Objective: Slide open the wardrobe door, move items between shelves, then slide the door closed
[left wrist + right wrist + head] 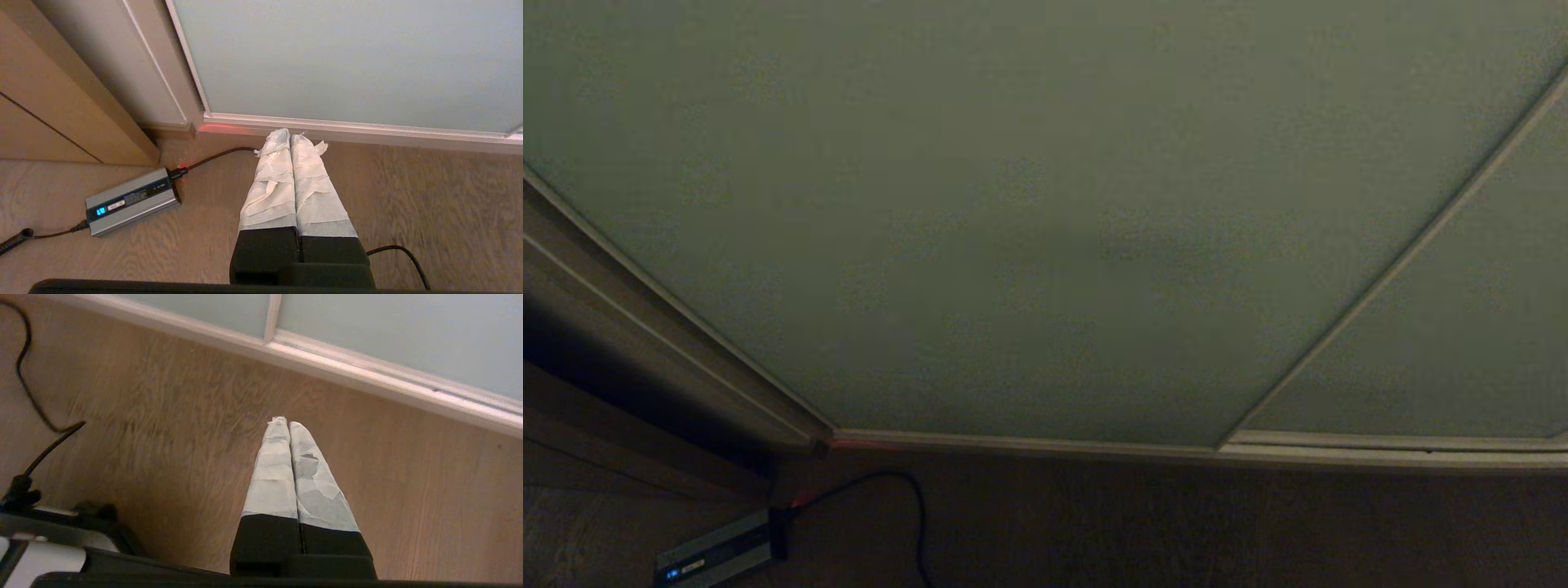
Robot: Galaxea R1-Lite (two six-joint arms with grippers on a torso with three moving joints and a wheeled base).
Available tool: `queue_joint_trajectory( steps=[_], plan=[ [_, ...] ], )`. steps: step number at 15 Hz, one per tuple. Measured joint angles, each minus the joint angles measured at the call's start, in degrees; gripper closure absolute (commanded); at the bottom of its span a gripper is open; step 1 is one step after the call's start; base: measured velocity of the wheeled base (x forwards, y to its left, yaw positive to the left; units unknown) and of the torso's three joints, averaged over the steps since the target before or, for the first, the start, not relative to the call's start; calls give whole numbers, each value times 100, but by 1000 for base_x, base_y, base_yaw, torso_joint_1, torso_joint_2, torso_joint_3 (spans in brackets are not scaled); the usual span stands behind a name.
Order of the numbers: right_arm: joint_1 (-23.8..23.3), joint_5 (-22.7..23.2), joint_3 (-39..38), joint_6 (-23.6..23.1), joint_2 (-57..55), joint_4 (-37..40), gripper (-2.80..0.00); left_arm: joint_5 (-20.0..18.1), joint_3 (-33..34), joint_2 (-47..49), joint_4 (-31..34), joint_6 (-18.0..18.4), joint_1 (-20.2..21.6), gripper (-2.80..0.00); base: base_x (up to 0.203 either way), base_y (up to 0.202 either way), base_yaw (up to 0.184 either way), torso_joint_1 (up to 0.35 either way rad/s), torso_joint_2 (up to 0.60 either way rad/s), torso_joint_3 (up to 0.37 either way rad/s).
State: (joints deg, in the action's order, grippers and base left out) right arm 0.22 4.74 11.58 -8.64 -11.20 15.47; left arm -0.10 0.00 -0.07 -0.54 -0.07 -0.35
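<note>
From my head I see the sliding wardrobe door (1029, 229), a wide pale grey-green panel in a thin light frame, and it fills almost the whole view. It stands shut against the brown side board (621, 327) on my left. To the right of this door, past a thin frame line, is the second door panel (1462, 343), of the same kind. Below the door lies the wooden floor (1176, 523). There a grey box (719, 554) with a small blue light rests near the lower left corner of the door, and a black cable (919, 514) runs from it. Neither of my arms is in this view, and I see no toys and no shelves.

From my left wrist, my left gripper (290, 136) hangs over the floor just before the bottom frame of the door. Its two wrapped fingers (269, 183) are pressed together and hold nothing. The grey box (132, 200) lies near the door's corner, apart from the gripper.

From my right wrist, my right gripper (288, 424) is also over the floor (171, 428), near the place where the door meets the second panel (408, 339). Its fingers (273, 473) are closed tight, with nothing between them.
</note>
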Motion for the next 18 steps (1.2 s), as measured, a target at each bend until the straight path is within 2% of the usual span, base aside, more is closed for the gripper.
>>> queue_joint_trajectory(
  steps=[2,3,6,7,13,18],
  plan=[
    [-35,7,-141,-6,534,172,0,0,0,0,-1,-2,0,0,0,0,0,0,0,0],
    [-51,-18,-314,-9,710,-5,0,1,0,0,-1,-2,2,0,0,0,0,0,0,0],
    [-71,-178,-997,-15,1014,-1323,0,3,0,0,-3,0,0,0,0,0,0,0,0,0],
    [-73,-205,-1075,-15,1055,-1517,0,5,0,0,-6,0,2,0,0,0,0,0,0,0],
    [-74,-246,-1158,432,1127,-1513,0,5,0,0,-3,2,0,0,0,0,0,0,0,0],
    [-74,-211,-1158,121,1130,-1505,0,0,0,0,-3,0,0,0,0,0,0,0,0,0]
  ],
)
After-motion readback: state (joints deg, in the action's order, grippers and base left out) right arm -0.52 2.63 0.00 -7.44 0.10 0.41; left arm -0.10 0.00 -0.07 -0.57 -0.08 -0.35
